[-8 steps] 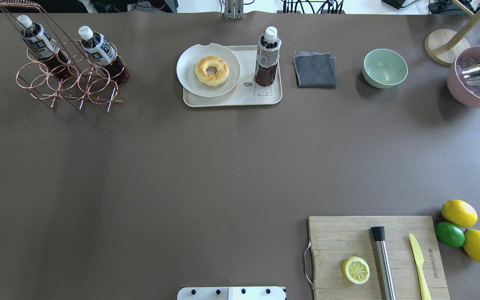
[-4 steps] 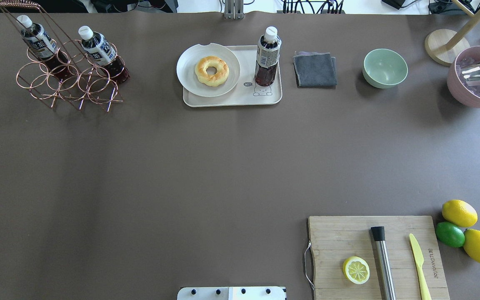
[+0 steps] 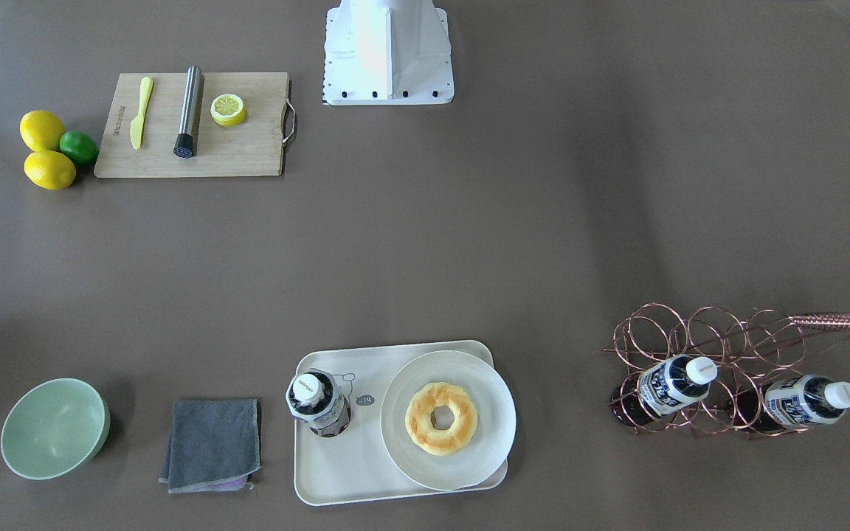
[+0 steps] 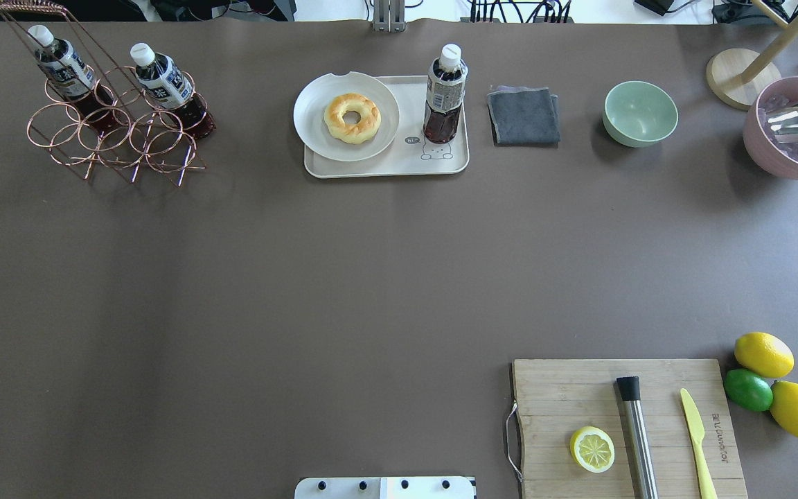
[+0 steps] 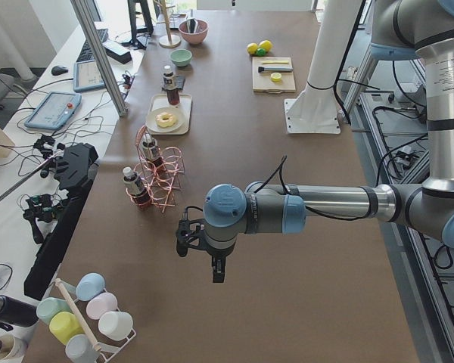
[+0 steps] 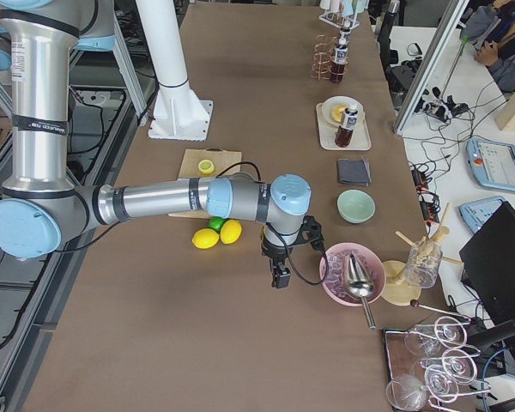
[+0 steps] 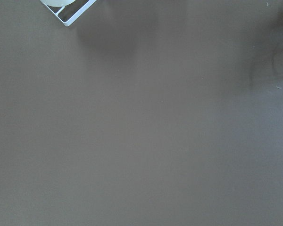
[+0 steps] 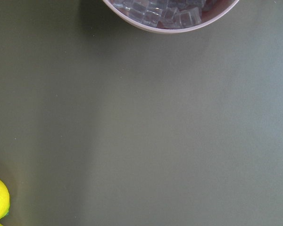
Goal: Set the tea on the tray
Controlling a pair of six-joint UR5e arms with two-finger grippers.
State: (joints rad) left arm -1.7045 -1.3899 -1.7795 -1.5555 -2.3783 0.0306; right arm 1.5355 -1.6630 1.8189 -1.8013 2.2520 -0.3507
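**Tea bottle standing on the tray**

The small, clear plastic, white-capped tea bottle (image 4: 445, 97) is seen upright on the cream-white rectangular tray (image 4: 385, 166). It is set just beside a round white plate (image 4: 312, 132) on which a golden ring-shaped pastry (image 4: 352, 118) is carried. The left gripper (image 5: 214, 266) and right gripper (image 6: 280, 276) are held over the brown table (image 4: 371, 277), well apart from the tray. Whether either is wide or narrow cannot be told.

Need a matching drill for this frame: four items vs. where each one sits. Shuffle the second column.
Items:
1. tea
2. doughnut
3. lemon half
4. grey cloth

Places:
A. on the round plate
B. on the cutting board
C. upright on the tray
D. flat between the tray and the green bowl

Pairs: 1-C, 2-A, 3-B, 4-D
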